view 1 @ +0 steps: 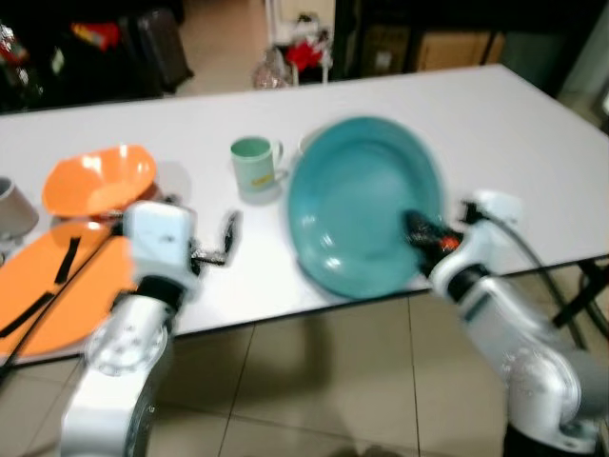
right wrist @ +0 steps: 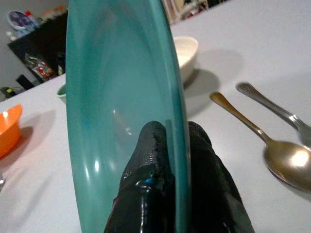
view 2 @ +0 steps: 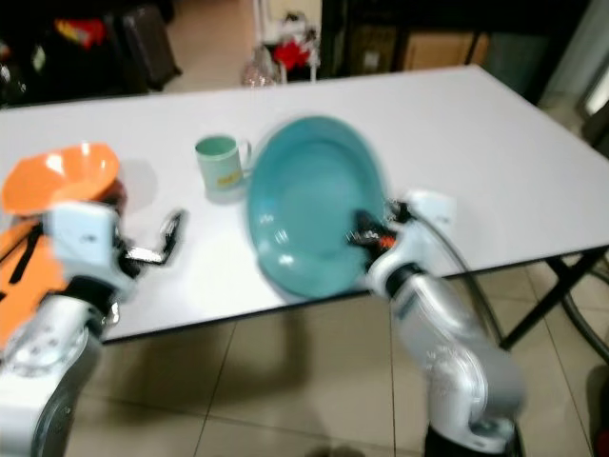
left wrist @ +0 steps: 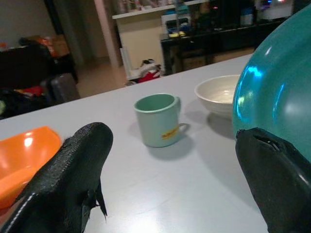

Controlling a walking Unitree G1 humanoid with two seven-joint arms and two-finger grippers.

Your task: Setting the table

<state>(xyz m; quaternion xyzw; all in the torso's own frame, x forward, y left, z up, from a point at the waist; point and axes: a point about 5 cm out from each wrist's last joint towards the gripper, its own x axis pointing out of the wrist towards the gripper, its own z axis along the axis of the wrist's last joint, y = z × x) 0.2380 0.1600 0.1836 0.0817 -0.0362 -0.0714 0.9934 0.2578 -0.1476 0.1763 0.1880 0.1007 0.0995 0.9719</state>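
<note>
A large teal plate (view 1: 362, 205) is held tilted on edge over the front of the white table (view 1: 514, 124). My right gripper (view 1: 423, 231) is shut on its lower right rim, one finger (right wrist: 150, 165) on each face. My left gripper (view 1: 224, 243) hovers open and holds nothing, well above the table between the orange plate (view 1: 57, 295) and the teal plate. A green mug (view 1: 255, 167) stands just beyond it. A white bowl (left wrist: 218, 92) sits behind the teal plate, mostly hidden in the eye views. An orange bowl (view 1: 100, 178) stands at the left.
Two black strips (view 1: 67, 257) lie on the orange plate. Two spoons (right wrist: 272, 145) rest on the table beside the teal plate. A grey object (view 1: 11, 205) sits at the left edge. Beyond the far side of the table are dark furniture and bags (view 1: 304, 52).
</note>
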